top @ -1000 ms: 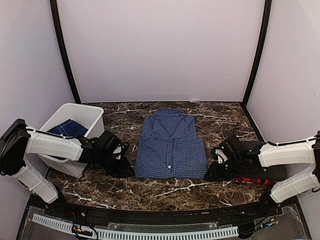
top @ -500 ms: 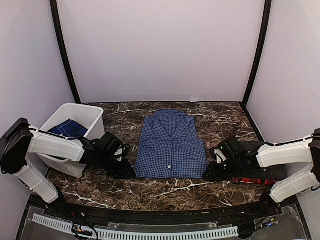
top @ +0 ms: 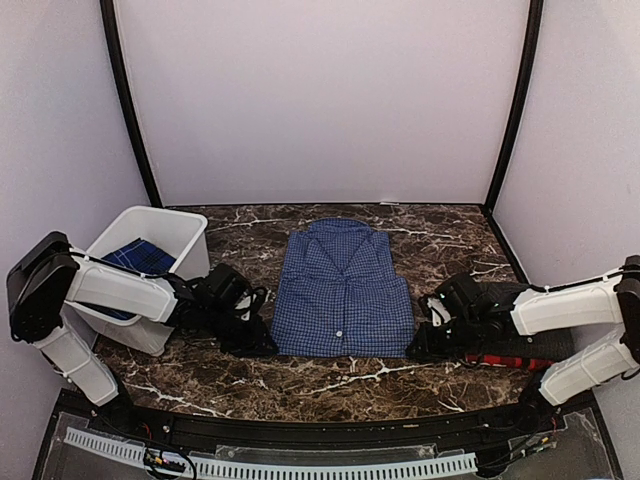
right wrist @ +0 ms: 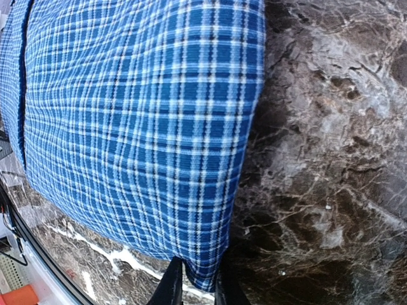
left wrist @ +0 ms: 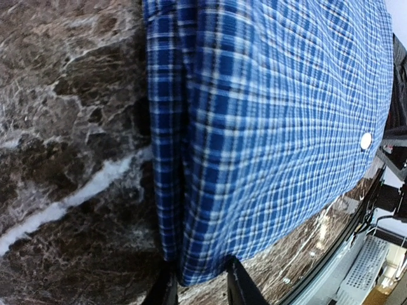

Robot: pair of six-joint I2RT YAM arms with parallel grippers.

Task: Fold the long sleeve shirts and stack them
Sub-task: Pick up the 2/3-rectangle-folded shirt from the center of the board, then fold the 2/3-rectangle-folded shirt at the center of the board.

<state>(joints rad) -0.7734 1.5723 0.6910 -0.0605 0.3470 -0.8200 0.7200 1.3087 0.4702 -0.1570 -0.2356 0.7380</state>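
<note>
The blue-and-white check shirt lies flat and folded at the table's middle, collar to the far side. My left gripper is at its near left corner, and in the left wrist view the jaws are closing on that corner of the shirt. My right gripper is at the near right corner, and in the right wrist view the jaws are closing on that corner of the shirt. A red-and-black plaid shirt lies under my right arm, mostly hidden. I cannot make out the black pinstripe shirt.
A white plastic bin stands at the left behind my left arm, with a dark blue plaid cloth inside. The marble table's near edge runs just in front of both grippers.
Both grippers have closed further around the shirt's near corners but are not yet shut. The shirt has not moved.
</note>
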